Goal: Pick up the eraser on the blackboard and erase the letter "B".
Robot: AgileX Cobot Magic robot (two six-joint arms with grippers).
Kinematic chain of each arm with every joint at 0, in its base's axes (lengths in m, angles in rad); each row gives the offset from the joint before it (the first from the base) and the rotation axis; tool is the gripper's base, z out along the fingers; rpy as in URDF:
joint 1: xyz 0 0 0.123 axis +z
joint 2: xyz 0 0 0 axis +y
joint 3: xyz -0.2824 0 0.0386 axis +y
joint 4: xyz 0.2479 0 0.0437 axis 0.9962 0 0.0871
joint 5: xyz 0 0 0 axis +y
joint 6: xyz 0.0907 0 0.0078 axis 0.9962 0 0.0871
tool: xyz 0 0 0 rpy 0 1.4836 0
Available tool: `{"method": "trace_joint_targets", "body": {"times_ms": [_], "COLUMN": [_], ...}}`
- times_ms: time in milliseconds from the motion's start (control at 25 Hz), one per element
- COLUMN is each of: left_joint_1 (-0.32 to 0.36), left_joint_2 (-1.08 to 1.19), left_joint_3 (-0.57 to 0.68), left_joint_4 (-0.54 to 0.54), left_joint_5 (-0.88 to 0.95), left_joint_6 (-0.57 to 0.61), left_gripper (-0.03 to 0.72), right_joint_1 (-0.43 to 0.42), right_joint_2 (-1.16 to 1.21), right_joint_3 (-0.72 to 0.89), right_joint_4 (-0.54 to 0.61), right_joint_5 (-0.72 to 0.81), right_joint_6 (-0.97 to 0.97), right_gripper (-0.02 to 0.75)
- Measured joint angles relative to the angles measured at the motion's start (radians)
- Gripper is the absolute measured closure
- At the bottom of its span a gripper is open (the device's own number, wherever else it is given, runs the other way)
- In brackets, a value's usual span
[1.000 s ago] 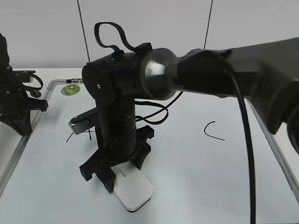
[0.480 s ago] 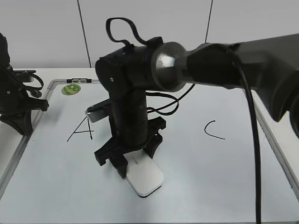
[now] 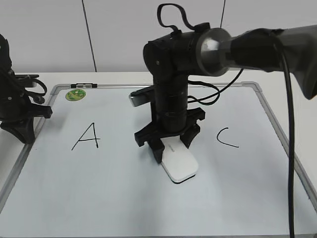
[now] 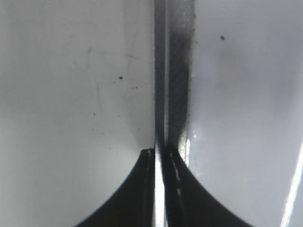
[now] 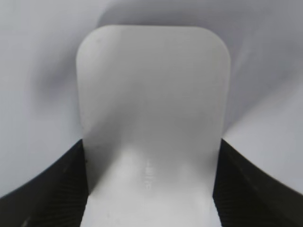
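Observation:
The white eraser (image 3: 182, 166) lies flat on the blackboard (image 3: 99, 188), in the middle between the black "A" (image 3: 86, 137) and the black "C" (image 3: 227, 138). My right gripper (image 3: 171, 145) stands upright over it and is shut on its far end. The right wrist view shows the eraser (image 5: 151, 85) between both fingers of the right gripper (image 5: 151, 151). No letter "B" shows; the arm and eraser cover the spot between "A" and "C". My left gripper (image 3: 22, 131) is shut and empty at the board's left frame; the left wrist view shows its jaws (image 4: 160, 152) over that frame (image 4: 177, 71).
A round green sticker (image 3: 75, 94) sits in the board's far left corner. The right arm's cables (image 3: 213, 96) hang over the board's back part. The grey frame (image 3: 277, 129) runs along the right side. A white wall stands behind the table.
My right gripper has slid the eraser to the right across the board, from beside the "A" to the middle. The "A" is now fully uncovered. The left arm has not moved.

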Motion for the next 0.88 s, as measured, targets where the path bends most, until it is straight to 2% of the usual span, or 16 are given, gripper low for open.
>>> {"method": "trace_joint_targets", "body": {"times_ms": [280, 480, 680, 880], "left_joint_1": [0.000, 0.000, 0.000, 0.000], "left_joint_2": [0.000, 0.000, 0.000, 0.000], "left_joint_3": [-0.002, -0.002, -0.002, -0.002], "left_joint_4": [0.000, 0.002, 0.002, 0.002], "left_joint_5": [0.000, 0.002, 0.002, 0.002], "left_joint_6": [0.000, 0.000, 0.000, 0.000], "left_gripper": [0.671, 0.671, 0.670, 0.670], "right_joint_1": [-0.044, -0.081, -0.173, -0.274], "right_joint_2": [-0.033, -0.150, -0.248, -0.332], "right_joint_3": [0.016, 0.018, 0.049, 0.174], "right_joint_4": [-0.071, -0.117, -0.133, -0.140], "right_joint_5": [0.000, 0.000, 0.002, 0.004], "right_joint_6": [0.011, 0.033, 0.042, 0.044], "right_gripper": [0.213, 0.213, 0.213, 0.213]}}
